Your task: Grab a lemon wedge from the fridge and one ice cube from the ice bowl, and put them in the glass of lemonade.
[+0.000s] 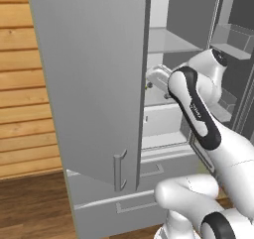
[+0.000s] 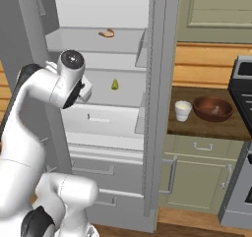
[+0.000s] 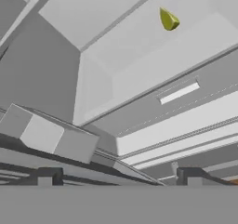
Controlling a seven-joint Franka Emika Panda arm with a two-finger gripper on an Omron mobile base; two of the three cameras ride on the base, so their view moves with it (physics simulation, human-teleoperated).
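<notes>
The fridge stands open, its left door swung out toward me. On a middle shelf lies the lemon wedge, small and yellow; the hand view has this lemon wedge at the upper right, well ahead of the fingertips. My gripper is open with nothing between its dark fingertips, and it reaches into the fridge at shelf height, left of the wedge. On the wooden counter to the right are the glass of lemonade and the reddish-brown ice bowl.
A tan bun-like item lies on the upper shelf. A white drawer sits below the wedge's shelf. The open right door's edge stands between the fridge interior and the counter. A stove is at the far right.
</notes>
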